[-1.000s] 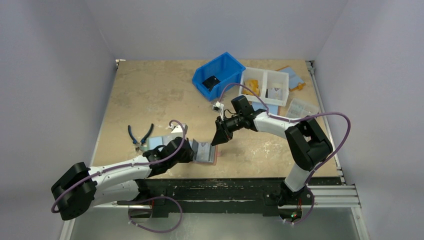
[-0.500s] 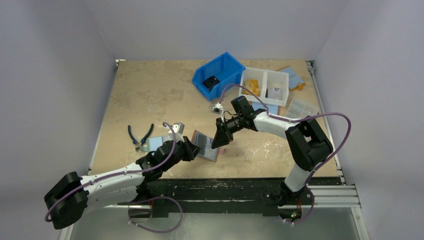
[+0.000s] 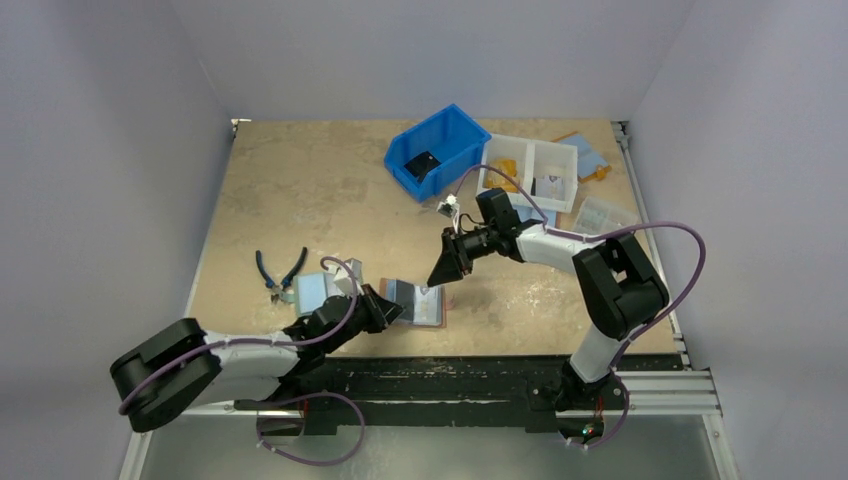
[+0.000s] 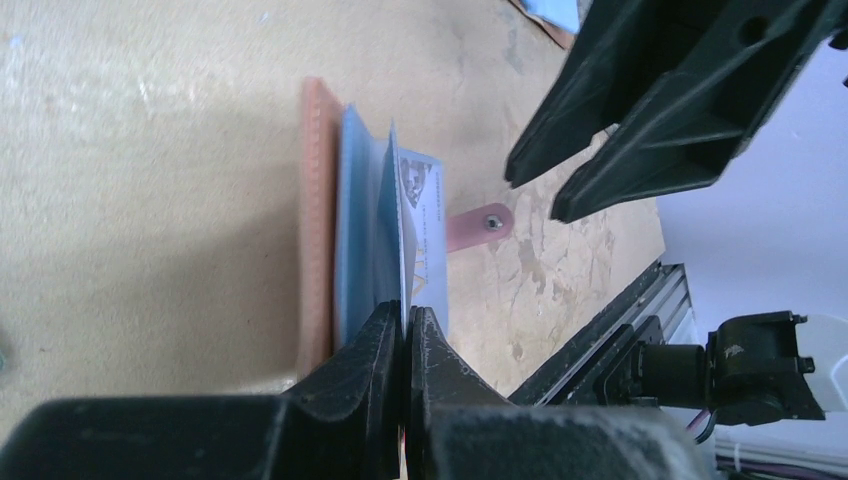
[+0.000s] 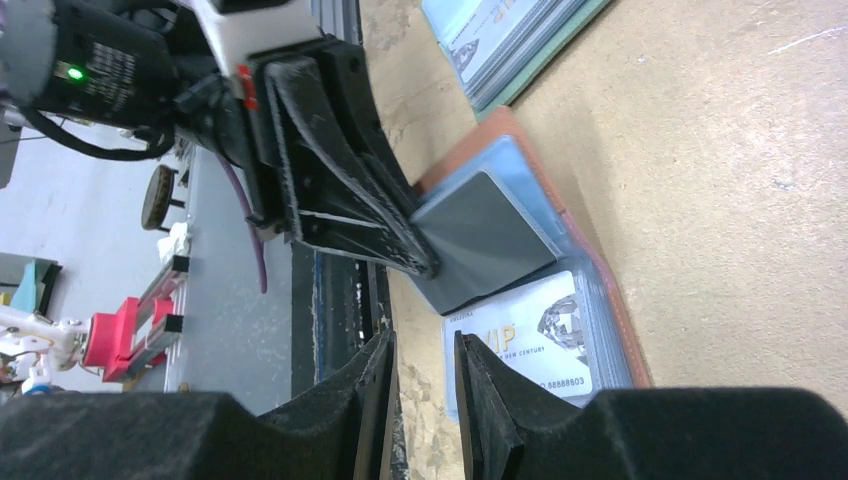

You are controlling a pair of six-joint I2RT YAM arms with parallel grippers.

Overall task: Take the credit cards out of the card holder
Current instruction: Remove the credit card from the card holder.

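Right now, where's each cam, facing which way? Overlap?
Top external: high behind the robot, looking down at the table; left arm and right arm show.
Left wrist: on the left arm, looking along the left gripper, shut on the card holder; right gripper ahead.
Right wrist: on the right arm, looking down past its fingers at the card holder.
Shared: both wrist views show the card holder and the opposite gripper.
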